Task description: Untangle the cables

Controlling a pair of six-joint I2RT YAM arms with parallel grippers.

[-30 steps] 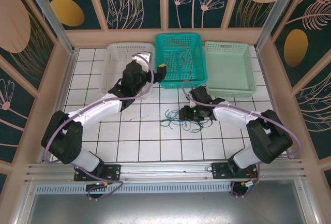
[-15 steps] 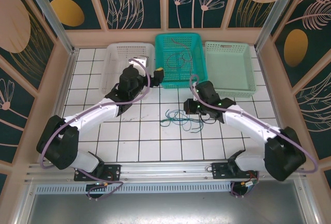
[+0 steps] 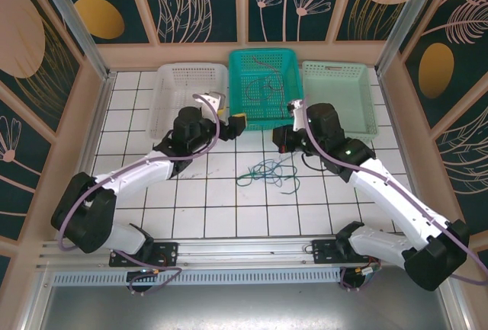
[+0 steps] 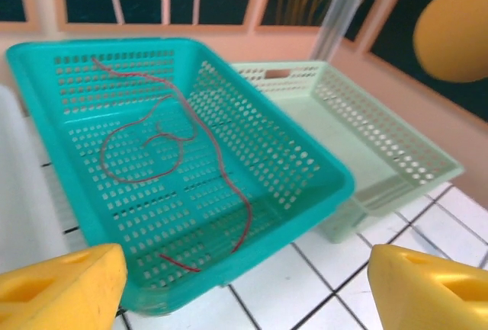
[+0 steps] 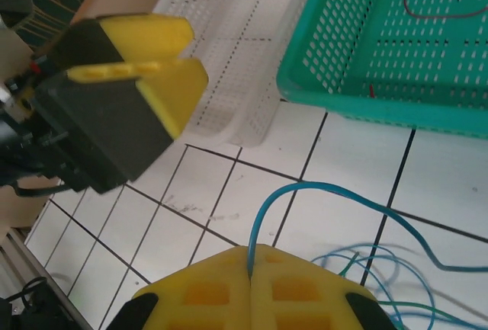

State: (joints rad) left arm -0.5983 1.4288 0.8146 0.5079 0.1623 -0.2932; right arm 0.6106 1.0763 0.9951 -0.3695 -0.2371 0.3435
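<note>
A tangle of thin blue and green cables (image 3: 267, 171) lies on the white tiles in front of the teal basket (image 3: 300, 94). One dark red cable (image 4: 152, 139) curls inside that basket (image 4: 320, 193). My right gripper (image 3: 282, 138) hangs just behind the tangle. In the right wrist view it (image 5: 250, 257) is shut on a blue cable (image 5: 320, 187), which arcs up out of the jaws and down to the pile. My left gripper (image 3: 239, 120) hovers at the teal basket's front left corner. Its yellow fingers (image 4: 61, 284) stand wide apart with nothing between them.
A white basket (image 3: 171, 86) stands left of the teal one and a pale green basket (image 3: 339, 101) right of it, both against the back wall. The left gripper's fingers (image 5: 145, 63) are close to the left of my right gripper. Wooden walls enclose the table.
My right gripper shut on the blue cable at the tangle and lifted it toward the baskets. My left gripper drew back from over the teal basket to its front corner.
</note>
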